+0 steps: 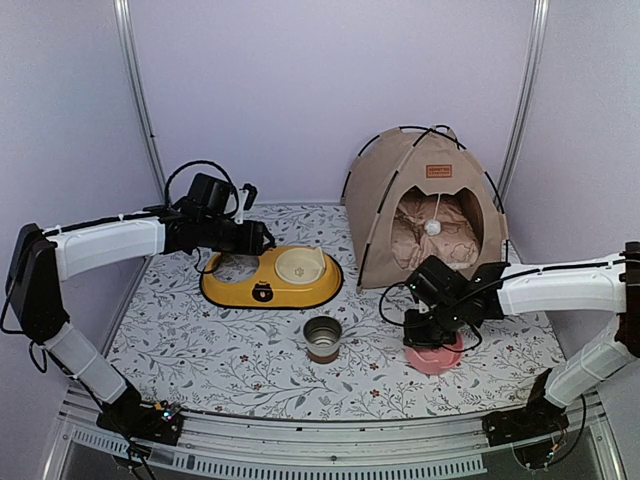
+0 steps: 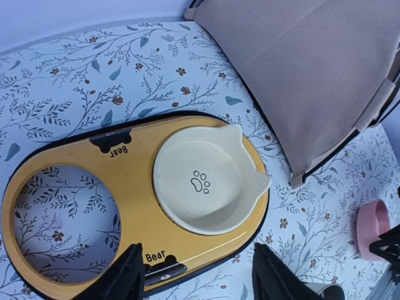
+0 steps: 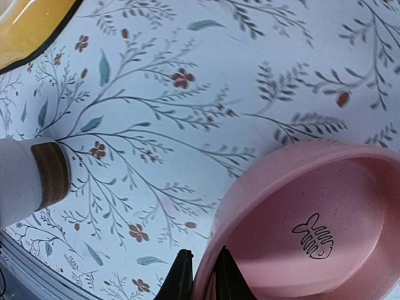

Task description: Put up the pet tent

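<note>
The tan pet tent [image 1: 390,190] stands upright at the back right, black poles crossed over its top, brown label above the door. A white pom-pom [image 1: 434,227] hangs in the doorway over a pinkish cushion [image 1: 420,238]. The tent's side shows in the left wrist view [image 2: 312,69]. My right gripper [image 3: 203,278] is shut on the rim of a pink bowl [image 3: 312,225] with a fish-bone mark, in front of the tent [image 1: 434,356]. My left gripper [image 2: 200,275] is open and empty, above the yellow feeder [image 2: 125,206].
The yellow double feeder [image 1: 270,285] holds a cream bowl [image 2: 206,178] with a paw print; its left hole is empty. A steel cup [image 1: 322,338] stands mid-table, also in the right wrist view [image 3: 28,181]. Floral mat [image 1: 200,350] covers the table; purple walls around.
</note>
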Controlling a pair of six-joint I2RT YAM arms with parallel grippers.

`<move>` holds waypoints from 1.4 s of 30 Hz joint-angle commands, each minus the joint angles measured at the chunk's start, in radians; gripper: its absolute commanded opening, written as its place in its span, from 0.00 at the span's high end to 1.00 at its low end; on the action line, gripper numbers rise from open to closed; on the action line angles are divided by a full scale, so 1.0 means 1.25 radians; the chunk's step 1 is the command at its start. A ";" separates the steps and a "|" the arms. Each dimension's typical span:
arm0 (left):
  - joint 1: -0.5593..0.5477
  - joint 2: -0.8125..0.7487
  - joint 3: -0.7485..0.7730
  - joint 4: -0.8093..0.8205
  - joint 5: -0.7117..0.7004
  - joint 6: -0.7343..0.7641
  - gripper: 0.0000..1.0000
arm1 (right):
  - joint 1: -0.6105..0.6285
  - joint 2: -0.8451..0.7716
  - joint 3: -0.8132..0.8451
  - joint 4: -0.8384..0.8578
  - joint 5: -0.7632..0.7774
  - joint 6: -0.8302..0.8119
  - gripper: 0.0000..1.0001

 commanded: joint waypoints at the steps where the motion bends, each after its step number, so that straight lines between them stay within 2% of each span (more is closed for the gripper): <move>1: 0.003 -0.002 -0.005 0.027 0.062 -0.017 0.41 | 0.042 0.107 0.114 0.101 -0.022 -0.083 0.95; 5: -0.013 0.011 0.007 0.019 0.084 -0.013 0.41 | 0.070 0.199 0.199 0.104 -0.033 -0.121 0.95; 7: -0.024 0.024 0.021 0.005 0.098 -0.007 0.40 | 0.076 0.225 0.221 0.102 -0.036 -0.132 0.91; 10: -0.049 0.046 0.047 -0.015 0.105 0.005 0.39 | 0.077 0.225 0.230 0.097 -0.029 -0.138 0.77; 18: -0.125 0.126 0.133 -0.062 0.103 0.013 0.39 | 0.075 0.110 0.227 0.073 0.018 -0.155 0.41; 23: -0.200 0.190 0.213 -0.102 0.073 0.018 0.40 | 0.047 0.012 0.197 0.034 0.084 -0.157 0.25; 31: -0.301 0.329 0.357 -0.176 0.035 0.041 0.42 | -0.043 -0.177 0.131 0.011 0.190 -0.151 0.15; 38: -0.363 0.457 0.470 -0.227 0.026 0.058 0.43 | -0.056 -0.309 0.133 0.002 0.300 -0.146 0.11; 42: -0.389 0.528 0.523 -0.248 0.032 0.068 0.48 | -0.056 -0.346 0.135 0.002 0.320 -0.148 0.08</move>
